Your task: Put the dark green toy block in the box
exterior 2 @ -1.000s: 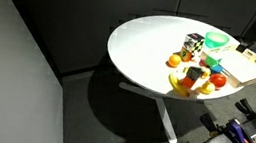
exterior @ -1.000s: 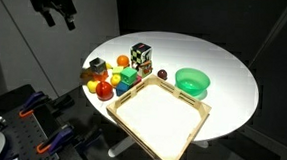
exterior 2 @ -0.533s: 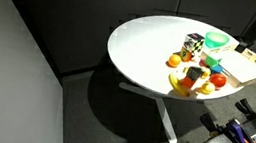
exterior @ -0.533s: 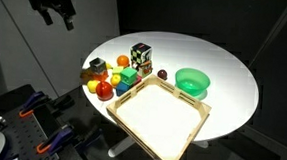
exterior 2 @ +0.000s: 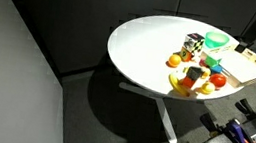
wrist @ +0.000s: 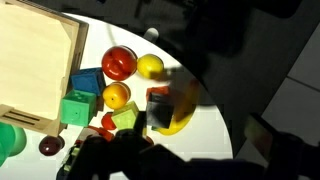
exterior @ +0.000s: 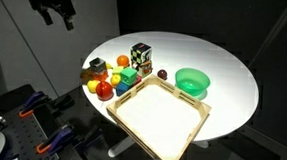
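Observation:
My gripper hangs high above the edge of the round white table, open and holding nothing. In the wrist view it shows only as dark blurred shapes along the bottom edge. The dark grey toy block sits in the toy cluster against a yellow banana. It shows as a small dark cube in an exterior view. The box, a shallow light wooden tray, lies on the table's near edge beside the cluster. Its corner shows in the wrist view, and nothing lies in it.
Around the block lie a red ball, a yellow fruit, an orange, a blue block and a bright green block. A patterned cube and a round green bowl stand behind the tray.

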Controlling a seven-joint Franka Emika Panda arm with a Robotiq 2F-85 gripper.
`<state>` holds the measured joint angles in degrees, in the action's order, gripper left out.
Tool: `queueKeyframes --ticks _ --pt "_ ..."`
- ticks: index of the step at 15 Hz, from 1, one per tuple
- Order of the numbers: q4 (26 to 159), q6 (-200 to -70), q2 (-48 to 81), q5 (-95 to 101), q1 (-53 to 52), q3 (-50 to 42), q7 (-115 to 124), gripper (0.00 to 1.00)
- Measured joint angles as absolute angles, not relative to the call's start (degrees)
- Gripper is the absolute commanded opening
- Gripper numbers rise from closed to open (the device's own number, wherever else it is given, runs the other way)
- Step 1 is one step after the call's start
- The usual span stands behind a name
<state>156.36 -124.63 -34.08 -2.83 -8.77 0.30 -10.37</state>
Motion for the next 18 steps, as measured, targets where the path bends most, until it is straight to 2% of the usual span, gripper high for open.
queueKeyframes --ticks 18 --pt "156.3 -124.8 -31.2 -2.6 -7.9 0.2 -10.4 1.00"
